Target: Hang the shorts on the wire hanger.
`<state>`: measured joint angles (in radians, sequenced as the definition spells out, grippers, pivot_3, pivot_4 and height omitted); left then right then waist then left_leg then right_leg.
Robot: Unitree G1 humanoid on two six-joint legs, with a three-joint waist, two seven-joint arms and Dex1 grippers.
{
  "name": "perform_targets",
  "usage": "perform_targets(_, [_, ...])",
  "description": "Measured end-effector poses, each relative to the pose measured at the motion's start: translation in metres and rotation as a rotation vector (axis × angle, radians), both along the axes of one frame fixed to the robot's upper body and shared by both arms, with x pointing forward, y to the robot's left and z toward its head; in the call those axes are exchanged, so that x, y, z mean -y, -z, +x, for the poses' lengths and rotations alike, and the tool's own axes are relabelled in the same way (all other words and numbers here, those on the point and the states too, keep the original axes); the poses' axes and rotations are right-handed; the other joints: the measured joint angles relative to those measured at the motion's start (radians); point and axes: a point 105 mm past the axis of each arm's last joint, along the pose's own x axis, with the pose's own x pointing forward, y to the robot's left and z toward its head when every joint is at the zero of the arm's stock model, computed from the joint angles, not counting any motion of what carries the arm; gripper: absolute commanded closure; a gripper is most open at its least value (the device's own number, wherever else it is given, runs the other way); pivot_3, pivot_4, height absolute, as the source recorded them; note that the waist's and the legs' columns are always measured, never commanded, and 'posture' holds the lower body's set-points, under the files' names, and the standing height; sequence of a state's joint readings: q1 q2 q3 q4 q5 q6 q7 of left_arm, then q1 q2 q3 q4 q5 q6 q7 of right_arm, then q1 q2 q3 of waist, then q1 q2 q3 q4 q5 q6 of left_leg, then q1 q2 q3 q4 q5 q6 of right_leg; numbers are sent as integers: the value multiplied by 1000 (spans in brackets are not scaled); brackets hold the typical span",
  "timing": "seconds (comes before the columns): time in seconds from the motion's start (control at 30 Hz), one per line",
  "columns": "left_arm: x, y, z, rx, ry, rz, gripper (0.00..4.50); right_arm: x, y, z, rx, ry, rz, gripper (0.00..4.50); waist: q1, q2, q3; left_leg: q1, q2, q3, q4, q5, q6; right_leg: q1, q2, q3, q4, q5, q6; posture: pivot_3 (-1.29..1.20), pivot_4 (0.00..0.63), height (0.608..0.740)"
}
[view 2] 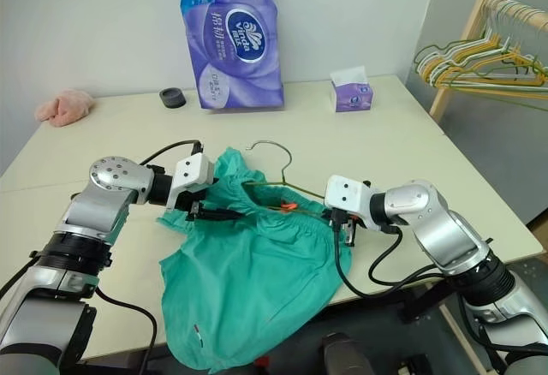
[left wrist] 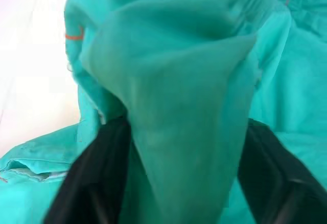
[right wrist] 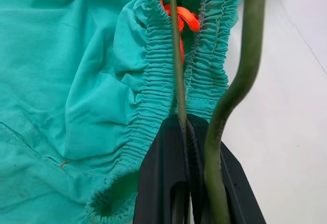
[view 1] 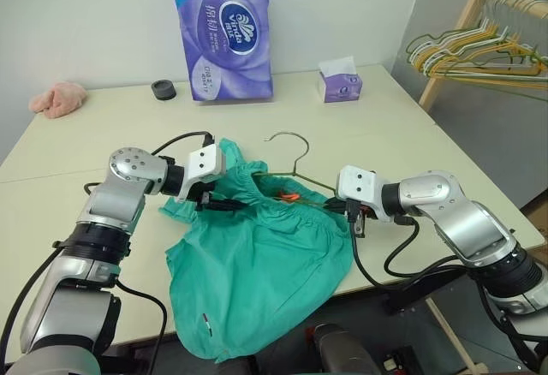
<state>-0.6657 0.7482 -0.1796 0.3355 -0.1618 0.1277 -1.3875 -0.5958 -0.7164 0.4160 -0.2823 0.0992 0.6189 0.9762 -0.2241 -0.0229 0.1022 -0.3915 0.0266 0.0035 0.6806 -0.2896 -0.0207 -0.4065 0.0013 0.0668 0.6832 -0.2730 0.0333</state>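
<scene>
Centre frame, our right gripper [right wrist: 185,132] is clenched on the wire hanger [right wrist: 176,55]. Our left gripper [left wrist: 186,147] is closing on the teal shorts [view 1: 257,264].

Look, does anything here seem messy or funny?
Yes. The shorts are bunched at the waistband around the wire hanger, not hanging straight, and their lower part droops over the table edge.

hidden: lower bar of the wire hanger [view 1: 295,178] runs under the shorts [view 1: 257,264] | cut off: shorts' hem drops past the table's [view 1: 479,178] near edge | covered: left gripper [left wrist: 173,183] fingertips wrapped in a fold of fabric | too small: white mark near the hem, unreadable
</scene>
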Motion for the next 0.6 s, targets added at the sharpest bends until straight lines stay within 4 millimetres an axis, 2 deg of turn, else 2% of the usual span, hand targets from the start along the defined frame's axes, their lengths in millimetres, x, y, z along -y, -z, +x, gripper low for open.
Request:
perform_targets(0.13, [3, -4, -3, -14, 0, -23, 3681, 1, 0, 0, 1, 0, -4, 4500, 0, 0, 0, 0, 0, 0, 0, 0, 0, 0, 0, 0, 0, 0, 0, -227, 61, 740])
perform_targets(0.23, [7, 1, -10, -38, 28, -25, 4322, 3, -1, 2, 10, 14, -7, 4500, 0, 1, 0, 0, 0, 0, 0, 0, 0, 0, 0, 0, 1, 0, 0, -226, 63, 740])
perform_targets(0.5, [8, 1, -12, -47, 28, -22, 4383, 5, -1, 3, 10, 13, -16, 4500, 0, 1, 0, 1, 0, 0, 0, 0, 0, 0, 0, 0, 2, 0, 0, -228, 61, 740])
perform_targets(0.6, [9, 1, -12, -47, 31, -26, 4383, 7, -3, 3, 38, -5, -39, 3812, 0, 1, 0, 0, 0, 0, 0, 0, 0, 0, 0, 0, 2, 0, 0, -228, 60, 740])
